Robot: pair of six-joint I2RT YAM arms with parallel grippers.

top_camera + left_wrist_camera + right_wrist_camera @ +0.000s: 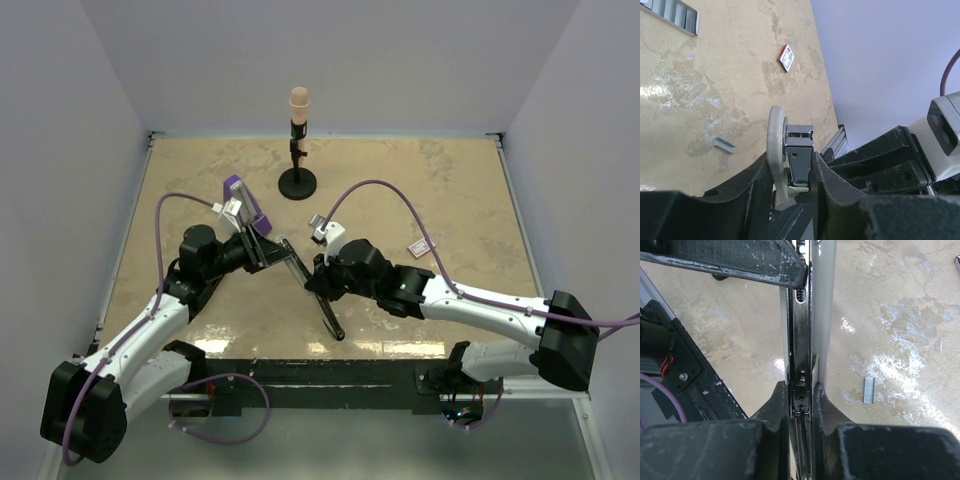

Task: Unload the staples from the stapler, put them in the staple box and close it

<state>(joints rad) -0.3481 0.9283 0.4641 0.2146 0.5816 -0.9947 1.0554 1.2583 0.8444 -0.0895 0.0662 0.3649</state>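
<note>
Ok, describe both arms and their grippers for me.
The left arm and right arm have white links with black joints and bases. A purple cable loops along each. The left gripper and right gripper are scuffed black.

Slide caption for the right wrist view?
Right jaws shut on the stapler; loose staples lie on the table beside it.
</note>
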